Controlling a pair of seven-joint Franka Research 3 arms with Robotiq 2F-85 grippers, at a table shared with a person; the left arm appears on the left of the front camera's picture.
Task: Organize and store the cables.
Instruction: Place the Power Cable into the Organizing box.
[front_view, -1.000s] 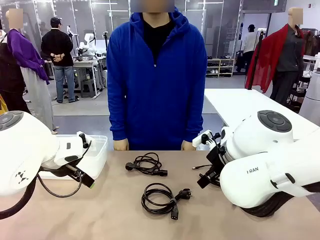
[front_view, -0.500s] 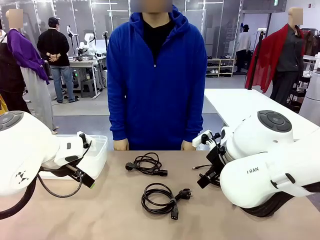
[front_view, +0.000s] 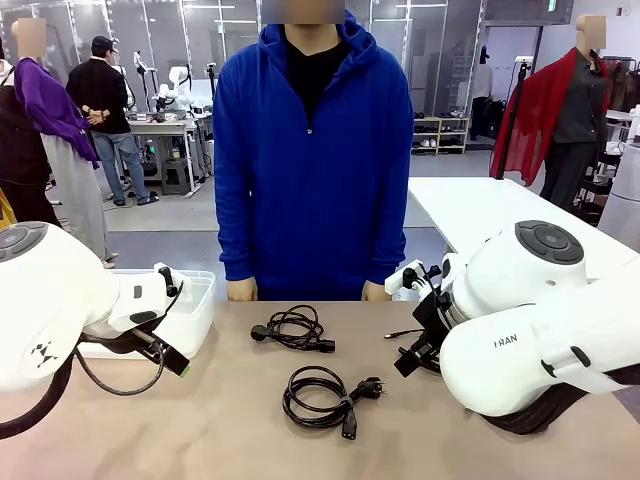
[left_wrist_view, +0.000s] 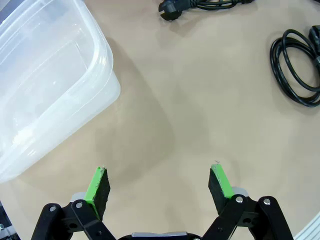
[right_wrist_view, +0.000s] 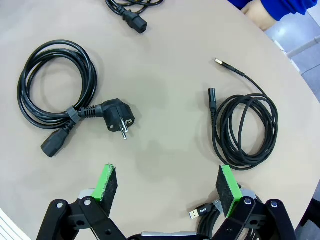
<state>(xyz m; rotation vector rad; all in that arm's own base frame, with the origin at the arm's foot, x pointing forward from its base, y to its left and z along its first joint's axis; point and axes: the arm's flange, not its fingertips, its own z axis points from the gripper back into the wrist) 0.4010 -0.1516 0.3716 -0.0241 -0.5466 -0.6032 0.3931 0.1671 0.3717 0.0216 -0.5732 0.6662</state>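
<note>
Two coiled black cables lie mid-table in the front view: one nearer the person (front_view: 293, 328), one nearer me with a round plug (front_view: 325, 397). The right wrist view shows that plug coil (right_wrist_view: 55, 95), a thinner coiled cable (right_wrist_view: 247, 130) with small connectors, and another cable's USB end (right_wrist_view: 202, 212) at the bottom edge. My right gripper (right_wrist_view: 167, 185) hangs open above bare table between the two coils. My left gripper (left_wrist_view: 160, 184) is open over bare table, with a cable plug (left_wrist_view: 172, 9) and a coil (left_wrist_view: 297, 65) farther off. Neither gripper holds anything.
A clear plastic container (front_view: 195, 310) stands at the table's left, close beside my left gripper (front_view: 176, 322); it looks empty in the left wrist view (left_wrist_view: 50, 90). The person stands at the far edge, one hand (right_wrist_view: 260, 12) resting near the thin cable. My right gripper (front_view: 405, 320) is at the right.
</note>
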